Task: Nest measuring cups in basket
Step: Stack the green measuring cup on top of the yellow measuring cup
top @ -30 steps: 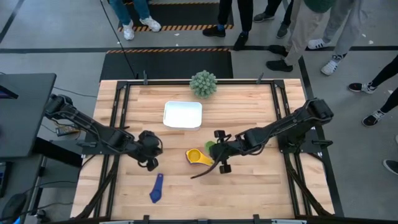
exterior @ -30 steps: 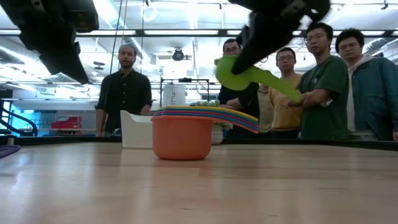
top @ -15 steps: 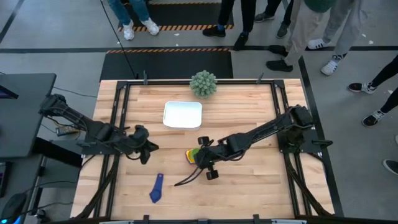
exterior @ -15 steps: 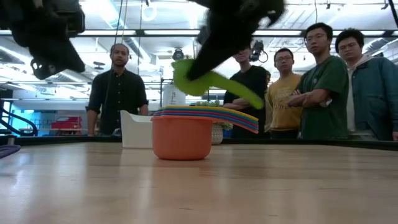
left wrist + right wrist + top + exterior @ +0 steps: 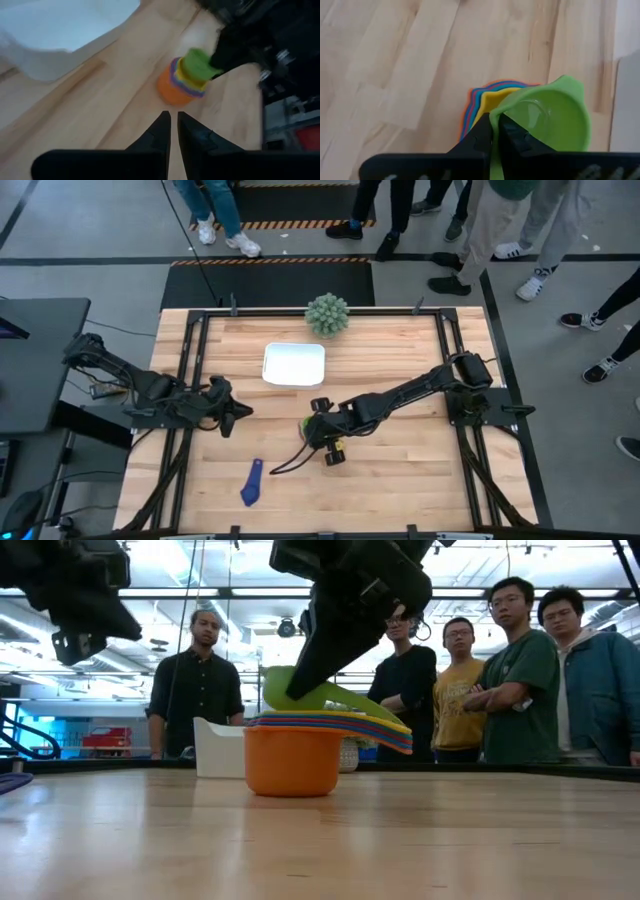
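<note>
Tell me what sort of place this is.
Probably a robotics lab or demo floor: a wooden table in a black frame with two arms mounted, onlookers standing behind, striped hazard tape on the floor.

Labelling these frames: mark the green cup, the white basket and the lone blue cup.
green cup (image 5: 555,117), right wrist view, inside of its bowl.
white basket (image 5: 293,365), high view, its bare floor.
blue cup (image 5: 250,485), high view, mid-body, lying alone on the table.

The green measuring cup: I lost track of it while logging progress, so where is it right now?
The green measuring cup is pinched in the right gripper, tilted just above the nested cup stack near the table's middle, in front of the white basket.
</note>
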